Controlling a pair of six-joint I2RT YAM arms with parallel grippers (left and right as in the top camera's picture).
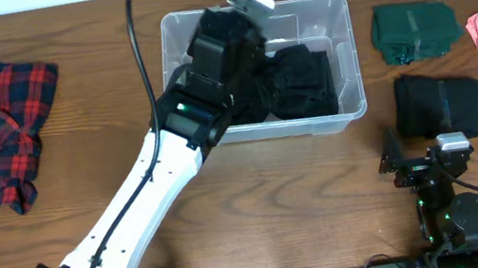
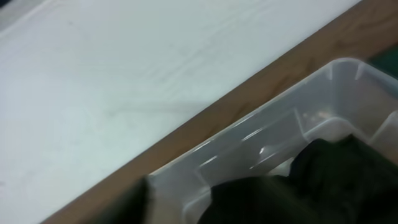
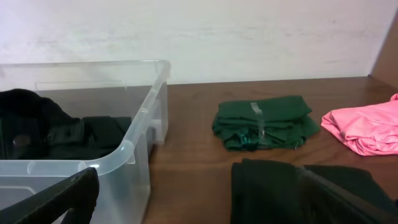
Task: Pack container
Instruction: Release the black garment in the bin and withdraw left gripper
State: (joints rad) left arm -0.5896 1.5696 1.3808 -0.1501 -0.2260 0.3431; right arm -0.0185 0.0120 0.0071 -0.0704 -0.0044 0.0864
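Nearest the overhead lens, the left arm [image 1: 147, 192] slants across the table, with the left gripper [image 1: 225, 32] over the left half of the container [image 1: 345, 50], above black clothes [image 1: 303, 81] lying inside. Its fingers are hidden, so I cannot tell whether those jaws are apart. The right gripper [image 3: 199, 196] sits low, well to the right of the container, jaws spread wide and holding nothing. A black cloth [image 3: 273, 186] lies just ahead of it.

The left arm [image 1: 208, 62] hides its own fingers and part of the container [image 1: 346, 50]; its wrist view is blurred.
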